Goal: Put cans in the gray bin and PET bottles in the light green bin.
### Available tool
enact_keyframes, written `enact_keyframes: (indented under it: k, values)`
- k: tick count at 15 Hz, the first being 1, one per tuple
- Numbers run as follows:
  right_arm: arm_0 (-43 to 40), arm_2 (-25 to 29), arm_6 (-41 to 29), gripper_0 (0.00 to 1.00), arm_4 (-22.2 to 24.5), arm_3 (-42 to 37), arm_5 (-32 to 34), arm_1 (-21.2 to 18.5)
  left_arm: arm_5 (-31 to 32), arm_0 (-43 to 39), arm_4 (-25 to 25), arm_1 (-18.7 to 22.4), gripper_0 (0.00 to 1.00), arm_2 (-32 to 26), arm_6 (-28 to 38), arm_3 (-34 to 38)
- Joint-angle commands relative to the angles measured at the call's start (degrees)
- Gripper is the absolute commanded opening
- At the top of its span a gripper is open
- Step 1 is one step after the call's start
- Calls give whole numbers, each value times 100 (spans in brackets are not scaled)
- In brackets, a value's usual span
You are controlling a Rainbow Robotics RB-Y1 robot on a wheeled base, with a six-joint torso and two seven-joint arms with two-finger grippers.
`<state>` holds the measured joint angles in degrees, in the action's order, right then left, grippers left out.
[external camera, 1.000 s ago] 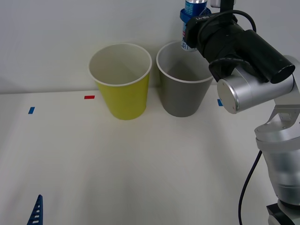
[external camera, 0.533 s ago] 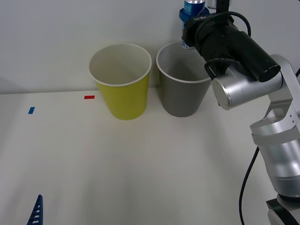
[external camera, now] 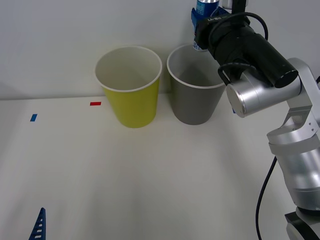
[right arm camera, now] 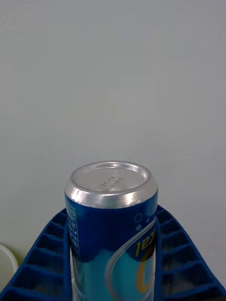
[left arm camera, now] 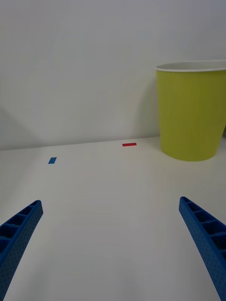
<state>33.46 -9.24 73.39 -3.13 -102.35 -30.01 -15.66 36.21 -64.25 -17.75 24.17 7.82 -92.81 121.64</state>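
The can (external camera: 204,7) hangs above the mouth of the gray bin (external camera: 195,97), about midway between left and right. If let go here it should drop into that bin, not the light green bin (external camera: 131,100), just beside the gray one.

Right tool (right arm camera: 112,263): blue ribbed fingers clamped on both sides of the can, silver end showing.

Left tool (left arm camera: 110,244): fingers spread wide apart, holding nothing, low over the near left counter (external camera: 125,175).
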Motion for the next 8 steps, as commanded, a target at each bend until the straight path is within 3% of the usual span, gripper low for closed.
enact_keyframes:
  k: [1, 8]
  values:
    - [-6, -87, -71, 100, 190, 4, -4, 1, 0, 0, 0, 0, 100, 0, 0, 0]
    - [-410, -183, -290, 100, 506, -470, 48, 45, 0, 0, 0, 0, 100, 0, 0, 0]
